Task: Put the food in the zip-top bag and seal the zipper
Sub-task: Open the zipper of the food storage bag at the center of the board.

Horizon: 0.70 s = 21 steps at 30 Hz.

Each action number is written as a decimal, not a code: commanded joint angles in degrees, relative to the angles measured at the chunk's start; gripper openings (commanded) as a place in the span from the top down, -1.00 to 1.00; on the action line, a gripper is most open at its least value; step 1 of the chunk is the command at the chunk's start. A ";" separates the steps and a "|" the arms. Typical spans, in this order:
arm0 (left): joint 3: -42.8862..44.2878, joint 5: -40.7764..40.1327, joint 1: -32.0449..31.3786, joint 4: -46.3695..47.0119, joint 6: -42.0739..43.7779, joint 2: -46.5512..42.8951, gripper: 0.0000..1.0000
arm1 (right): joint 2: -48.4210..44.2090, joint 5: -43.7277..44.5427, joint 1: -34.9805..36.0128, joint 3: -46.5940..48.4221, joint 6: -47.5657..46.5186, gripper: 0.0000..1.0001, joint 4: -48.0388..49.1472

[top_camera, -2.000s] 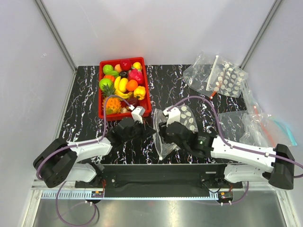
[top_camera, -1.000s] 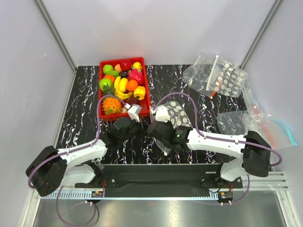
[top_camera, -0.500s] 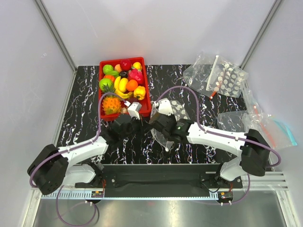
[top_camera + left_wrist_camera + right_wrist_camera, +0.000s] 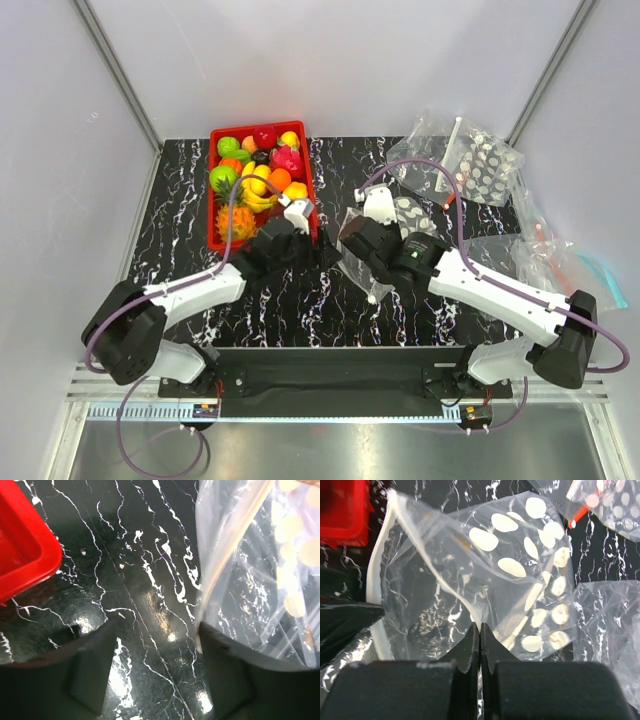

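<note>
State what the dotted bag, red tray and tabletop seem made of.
The dotted bag: thin clear plastic film, glossy, crinkled. The red tray: seemingly rigid moulded plastic, rounded corner. The tabletop: glossy black marble-look surface, mirrors lights; stone or laminate unclear.

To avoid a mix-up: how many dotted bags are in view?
2. One bag is pinched in the right gripper, mid-table; the other bag lies at the far right corner. More may hide under the plain bags.
</note>
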 commanded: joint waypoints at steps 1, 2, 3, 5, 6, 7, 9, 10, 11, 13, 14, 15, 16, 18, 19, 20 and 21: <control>5.16 -1.49 1.83 -2.68 2.01 -3.78 -0.61 | -0.09 -1.32 -1.50 1.36 -0.41 1.00 -2.83; 6.04 -1.40 2.71 -5.74 2.37 -4.31 -0.67 | -0.52 -2.45 -1.85 1.10 -0.76 1.00 -1.87; 7.44 -0.79 4.80 -7.25 3.07 -5.36 -0.75 | -0.53 -3.25 -2.64 0.49 -0.93 1.00 -1.52; 8.42 -1.05 7.19 -11.11 3.77 -7.20 -0.98 | -0.44 -4.92 -3.26 -0.04 -1.37 1.00 -0.82; 8.86 -1.23 9.98 -11.74 3.69 -7.82 -0.98 | -0.35 -5.19 -3.70 -0.13 -1.37 1.00 -0.64; 9.12 -1.05 11.58 -13.05 3.78 -8.53 -0.98 | -0.18 -5.54 -3.70 -0.22 -1.46 1.00 -0.55; 9.56 -0.18 16.74 -14.56 3.16 -9.93 -0.98 | 0.35 -6.50 -3.88 -0.48 -1.99 1.00 -0.11; 10.87 0.18 18.60 -15.08 3.33 -10.03 -0.98 | 0.44 -6.94 -3.79 -0.66 -2.25 1.00 0.33; 11.93 0.18 20.36 -17.09 3.68 -9.94 -0.98 | 0.53 -7.73 -3.79 -1.18 -2.43 1.00 1.12; 14.21 -1.31 24.76 -19.29 4.74 -8.89 -0.98 | 0.62 -8.79 -3.97 -1.54 -2.78 1.00 1.91; 16.31 -3.14 25.99 -21.48 5.96 -8.10 -0.98 | 0.88 -9.49 -4.05 -1.63 -2.61 1.00 2.00; 17.29 -4.29 28.18 -22.37 6.41 -7.66 -0.98 | 0.88 -9.85 -3.97 -1.63 -2.43 1.00 1.92; 18.08 -5.35 29.25 -23.08 6.76 -7.22 -0.98 | 0.97 -10.11 -4.05 -1.72 -2.34 1.00 2.00; 19.23 -6.59 32.14 -23.79 7.47 -6.16 -0.98 | 1.32 -10.64 -4.05 -1.98 -1.82 1.00 2.00; 19.58 -6.50 33.03 -23.70 7.64 -5.81 -0.98 | 1.32 -10.90 -4.05 -1.89 -1.64 1.00 1.83; 20.02 -6.50 33.91 -23.79 8.34 -4.68 -0.98 | 1.41 -11.16 -4.05 -1.72 -1.55 1.00 1.31; 21.24 -6.50 35.31 -24.31 8.96 -3.97 -0.98 | 1.41 -11.34 -4.05 -1.54 -1.38 1.00 1.04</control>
